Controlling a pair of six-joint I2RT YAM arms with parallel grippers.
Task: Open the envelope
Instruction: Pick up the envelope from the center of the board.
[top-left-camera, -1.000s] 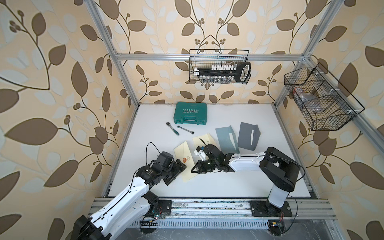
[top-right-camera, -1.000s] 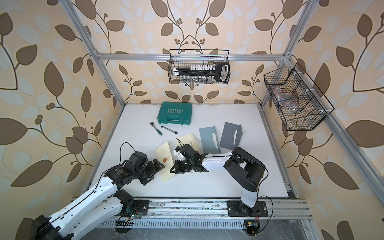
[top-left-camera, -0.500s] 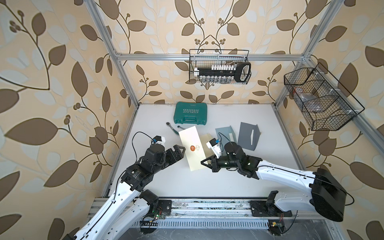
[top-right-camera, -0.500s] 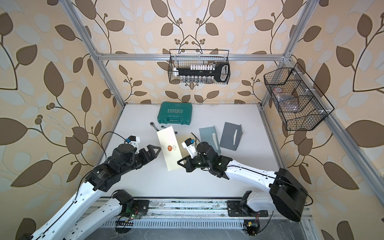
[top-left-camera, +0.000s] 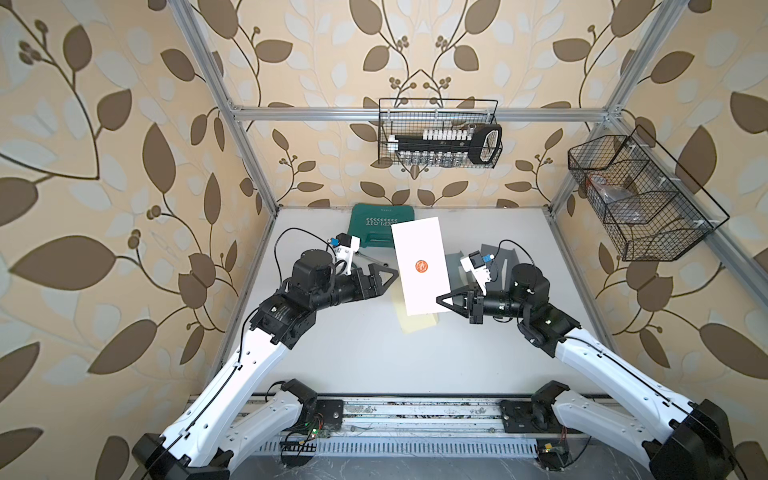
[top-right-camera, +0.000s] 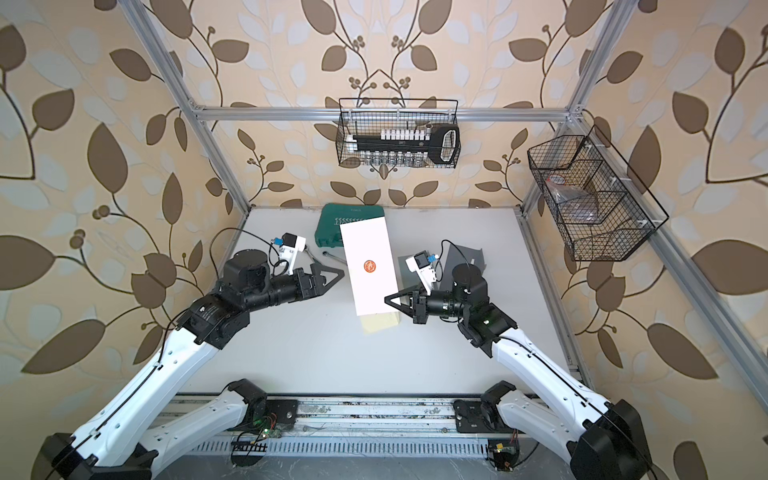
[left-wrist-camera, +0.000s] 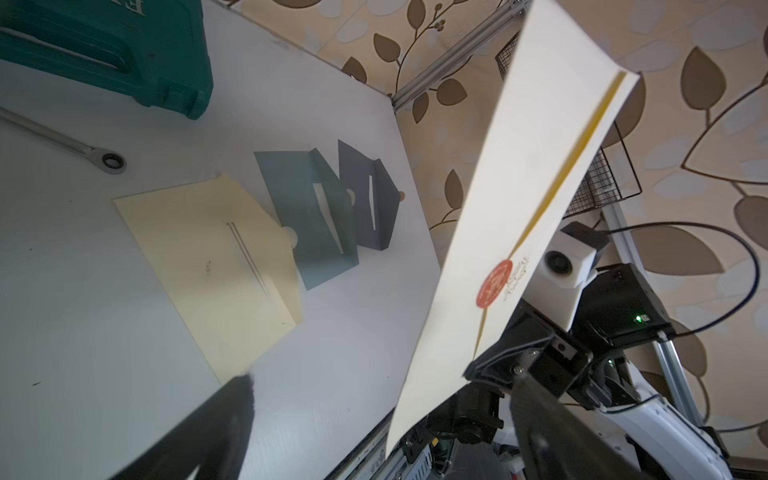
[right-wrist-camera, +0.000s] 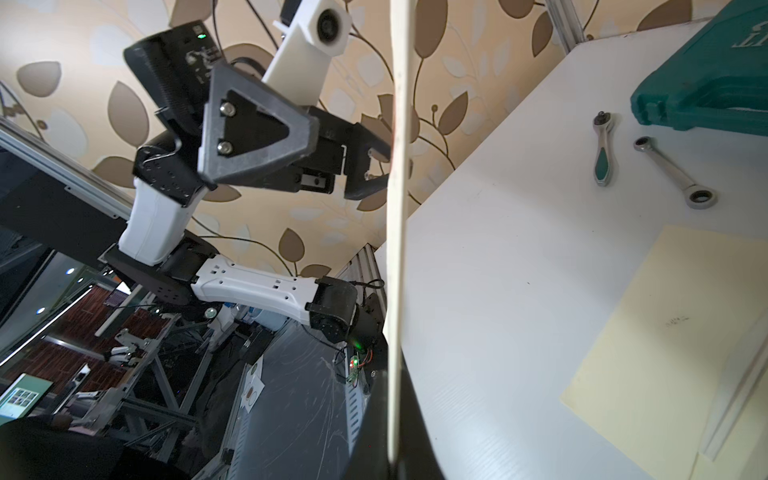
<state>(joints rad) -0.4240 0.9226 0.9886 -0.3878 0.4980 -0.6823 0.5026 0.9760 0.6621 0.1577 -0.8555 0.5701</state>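
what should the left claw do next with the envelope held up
Probably ease the open left claw onto the flap edge of the envelope near its red seal: the shut right claw holds it up by a corner, and the seal looks intact.

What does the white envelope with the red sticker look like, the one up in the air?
The white envelope is long, thin, flat paper. A round red seal sits at its middle, on a gold line along the flap, so it looks closed. It hangs tilted above the table, not resting on it. The right hand pinches its lower corner. The open left hand is close beside its edge; whether they touch is unclear.
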